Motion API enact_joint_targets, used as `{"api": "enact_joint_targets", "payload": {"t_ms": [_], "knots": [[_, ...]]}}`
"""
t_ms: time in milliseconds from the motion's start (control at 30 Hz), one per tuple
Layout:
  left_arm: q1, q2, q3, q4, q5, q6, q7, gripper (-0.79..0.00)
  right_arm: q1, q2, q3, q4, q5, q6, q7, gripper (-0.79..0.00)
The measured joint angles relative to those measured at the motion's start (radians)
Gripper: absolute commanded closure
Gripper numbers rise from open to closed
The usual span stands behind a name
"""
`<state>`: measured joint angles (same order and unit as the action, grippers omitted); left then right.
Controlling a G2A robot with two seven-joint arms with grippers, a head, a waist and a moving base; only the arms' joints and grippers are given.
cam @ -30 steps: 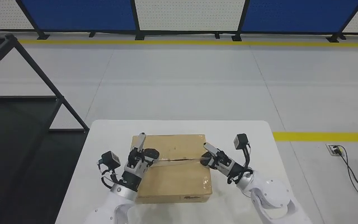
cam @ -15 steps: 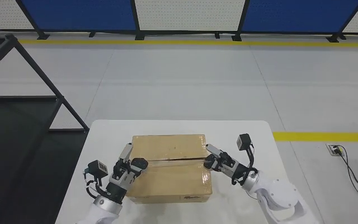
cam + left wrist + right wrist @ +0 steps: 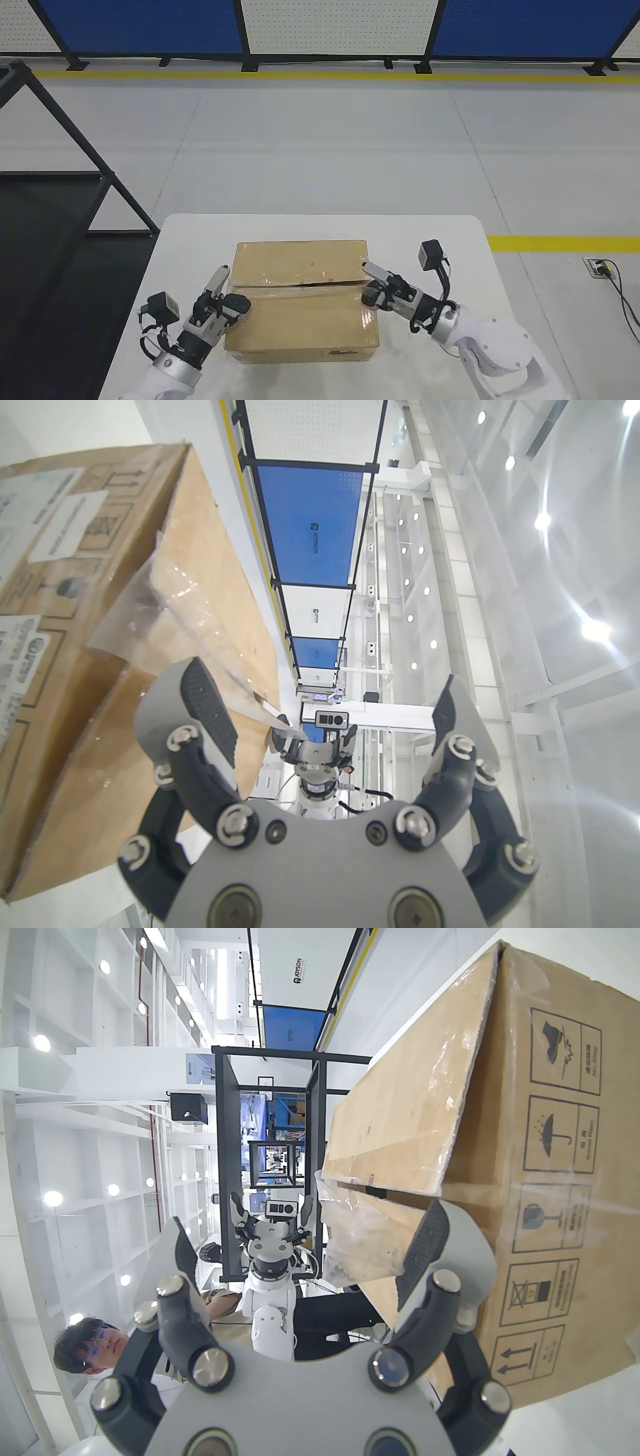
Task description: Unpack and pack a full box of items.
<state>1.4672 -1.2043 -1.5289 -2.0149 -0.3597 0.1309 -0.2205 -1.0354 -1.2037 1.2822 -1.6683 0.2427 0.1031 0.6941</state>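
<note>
Box: brown cardboard carton lying between the two grippers. Its left end is just beside the left gripper and its right end just beside the right gripper. Both top flaps are down.
Box seam: runs the length of the lid from one gripper to the other. At the right gripper's end a thin dark gap shows between the flaps, and the far flap sits slightly higher than the near one.
Tape: clear packing tape. A loose flap stands off the box end directly ahead of the left gripper's inner finger. At the opposite end a crumpled piece hangs from the seam, between the right gripper's fingers and close to its box-side finger.
Left gripper: jaws spread wide, holding nothing. One finger is against the upper edge of the box end at the seam; whether it touches cannot be told. The other finger is out in free air.
Right gripper: jaws spread wide, holding nothing. One finger is at the box end just under the seam; contact cannot be told. The other finger is well clear of the box.
Table: white top under the box and both grippers.
Black frame: stands on the floor, well off to the left gripper's side.
Yellow floor line: beyond the table on the right gripper's side.
</note>
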Motion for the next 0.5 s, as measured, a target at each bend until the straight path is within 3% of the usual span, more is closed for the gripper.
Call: {"api": "enact_joint_targets", "payload": {"t_ms": [500], "knots": [[-0.005, -0.004, 0.022, 0.012, 0.014, -0.005, -0.007, -0.785, -0.072, 0.016, 0.054, -0.093, 0.026, 0.102, 0.020, -0.785]]}}
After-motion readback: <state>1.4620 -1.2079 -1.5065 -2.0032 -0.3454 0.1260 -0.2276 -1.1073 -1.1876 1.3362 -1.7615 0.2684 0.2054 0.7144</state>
